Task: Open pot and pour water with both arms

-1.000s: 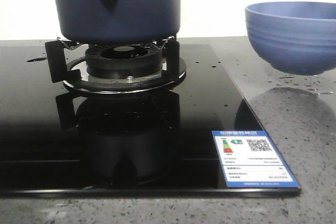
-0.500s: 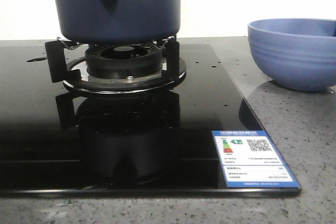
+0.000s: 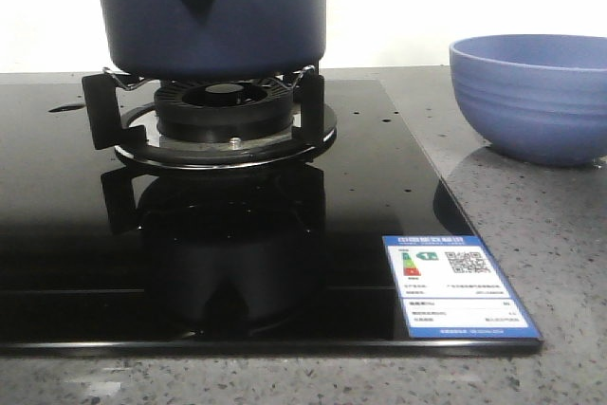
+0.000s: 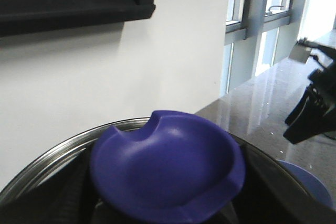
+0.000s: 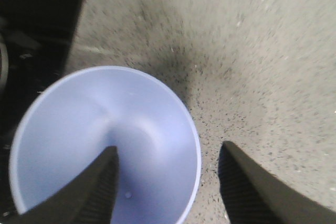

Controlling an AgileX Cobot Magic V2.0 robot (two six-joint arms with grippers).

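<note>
Right gripper (image 5: 168, 182): fingers spread wide, holding nothing, poised above the light blue bowl (image 5: 105, 145); one finger overlaps the bowl's mouth, the other hangs over the speckled counter (image 5: 262, 51).

Left gripper: its own fingers cannot be made out in the left wrist view; state cannot be told. Close before that camera sits the dark blue knob of the pot's lid (image 4: 168, 166), over a metal rim (image 4: 47, 161).

Pot (image 3: 213, 11): dark navy, resting on the burner grate (image 3: 213, 106) of the black glass hob (image 3: 190, 234); its top is cut off in the front view.

Bowl: standing on the counter, right of the hob, apart from the pot.

Progress, judged: bowl placed and apparently empty; lid removal uncertain; pouring done.
</note>
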